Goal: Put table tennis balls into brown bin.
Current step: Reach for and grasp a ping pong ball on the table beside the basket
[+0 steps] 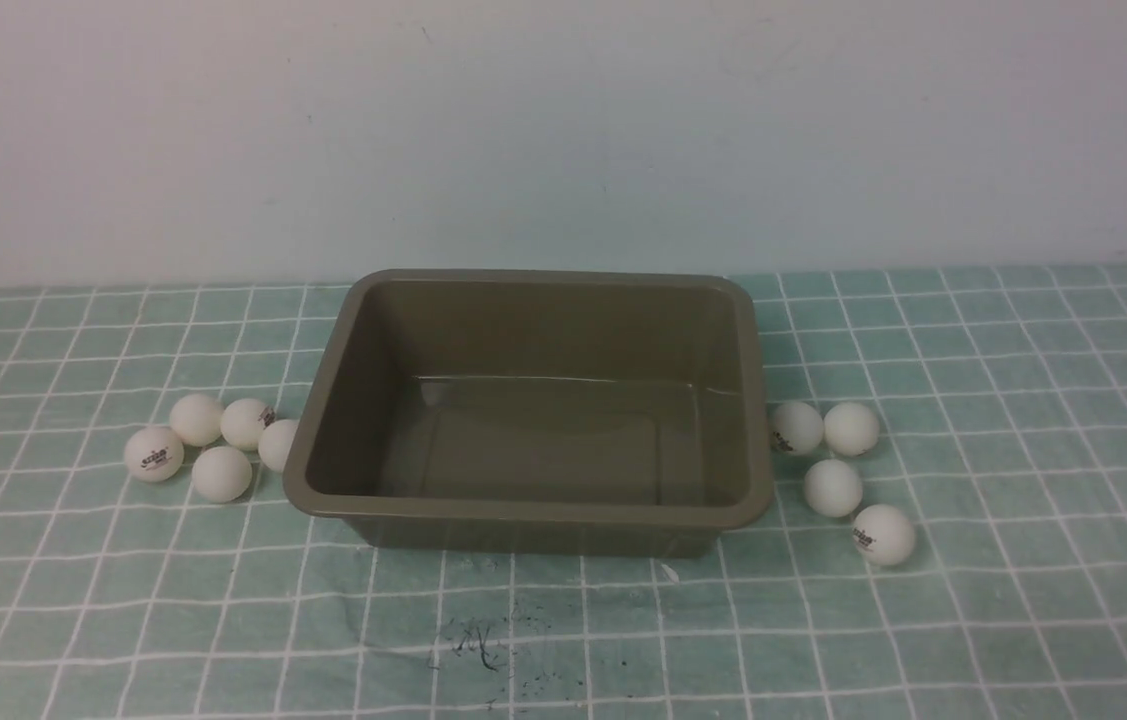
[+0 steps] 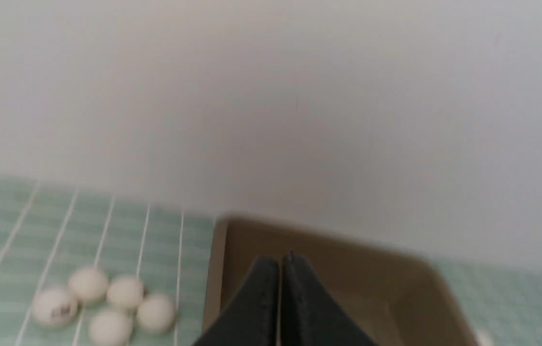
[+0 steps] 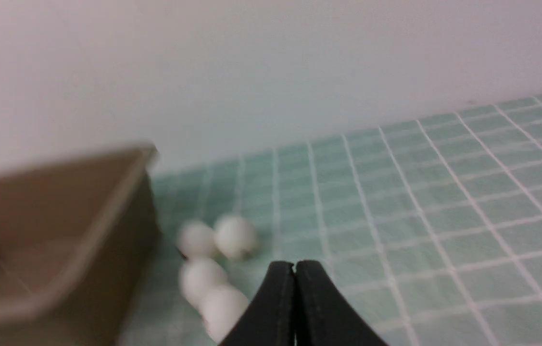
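Balls (image 1: 221,473) flank the bin (image 1: 523,512): five on the left tool's (image 2: 280,263) side, four on the right tool's (image 3: 294,267); both tools closed, empty.

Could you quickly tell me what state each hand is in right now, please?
Left hand: closed, holding nothing.
Right hand: closed, holding nothing.

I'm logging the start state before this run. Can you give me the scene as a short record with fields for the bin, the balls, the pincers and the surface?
container: brown bin, upright at the centre, no balls inside
balls left of bin: five, clustered on the cloth
balls right of bin: four, in a loose cluster
left pincer: shut, holding nothing
right pincer: shut, holding nothing
surface: green checked cloth
progress: none of the nine balls binned yet
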Controlling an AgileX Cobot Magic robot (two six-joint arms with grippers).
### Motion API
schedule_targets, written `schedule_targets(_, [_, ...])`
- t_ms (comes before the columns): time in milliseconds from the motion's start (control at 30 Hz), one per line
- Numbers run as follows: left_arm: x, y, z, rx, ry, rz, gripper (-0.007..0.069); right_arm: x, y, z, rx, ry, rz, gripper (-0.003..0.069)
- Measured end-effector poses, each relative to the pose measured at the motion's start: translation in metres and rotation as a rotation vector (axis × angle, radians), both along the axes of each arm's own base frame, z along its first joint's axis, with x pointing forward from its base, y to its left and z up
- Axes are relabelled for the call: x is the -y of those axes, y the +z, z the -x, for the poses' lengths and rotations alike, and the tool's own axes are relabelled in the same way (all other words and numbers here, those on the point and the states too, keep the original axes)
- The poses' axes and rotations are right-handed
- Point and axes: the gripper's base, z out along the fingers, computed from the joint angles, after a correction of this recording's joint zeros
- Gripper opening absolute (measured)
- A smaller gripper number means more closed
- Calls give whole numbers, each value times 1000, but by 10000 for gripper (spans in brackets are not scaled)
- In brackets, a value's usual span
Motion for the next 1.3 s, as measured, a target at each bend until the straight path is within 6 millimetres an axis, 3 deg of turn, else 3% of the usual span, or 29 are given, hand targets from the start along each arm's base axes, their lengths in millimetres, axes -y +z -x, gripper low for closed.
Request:
schedule_targets(100, [2,-9,-42,-293,-80,-76,-5,1,10,0,96,2,-210,-15])
schedule_targets(167, [1,-30,-72,-492,-129,-139,-5,2,14,1,140,0,-268,-15])
schedule_targets(200, [1,-32,-75,-503,-130,-144,-5,2,14,1,143,-1,-271,-15])
schedule_targets(233, [-1,-49,-95,-607,-149,-183,-5,2,16,1,163,-3,-287,-15])
schedule_targets(367, [-5,-78,-126,-733,-164,-231,-5,3,20,2,192,-5,-307,-15])
schedule_targets(467, [-8,-95,-153,-753,-152,-257,-5,-3,38,3,54,47,-258,-15])
schedule_targets(567, [-9,-103,-173,-744,-138,-265,-5,-7,76,-3,-123,79,-118,-15])
schedule_targets(667, [-10,-112,-193,-747,-132,-269,-3,-9,100,-16,-296,93,-1,-15])
schedule_targets(733, [-11,-131,-221,-782,-138,-284,37,-11,123,-34,-416,126,138,-15])
schedule_targets(833, [-12,-143,-235,-797,-145,-293,97,-12,131,-44,-449,149,193,-15])
schedule_targets(933, [-13,-155,-250,-812,-154,-310,246,-15,134,-53,-467,175,199,-15])
schedule_targets(967, [-13,-156,-250,-813,-155,-313,255,-16,133,-53,-468,177,199,-15])
schedule_targets(1000, [-13,-160,-254,-820,-156,-317,321,-16,133,-54,-470,183,190,-15])
schedule_targets(1133, [-14,-174,-261,-822,-149,-319,457,-17,133,-54,-468,187,182,-15])
schedule_targets(1300, [-14,-193,-265,-857,-153,-317,486,-17,133,-54,-469,187,184,-15])
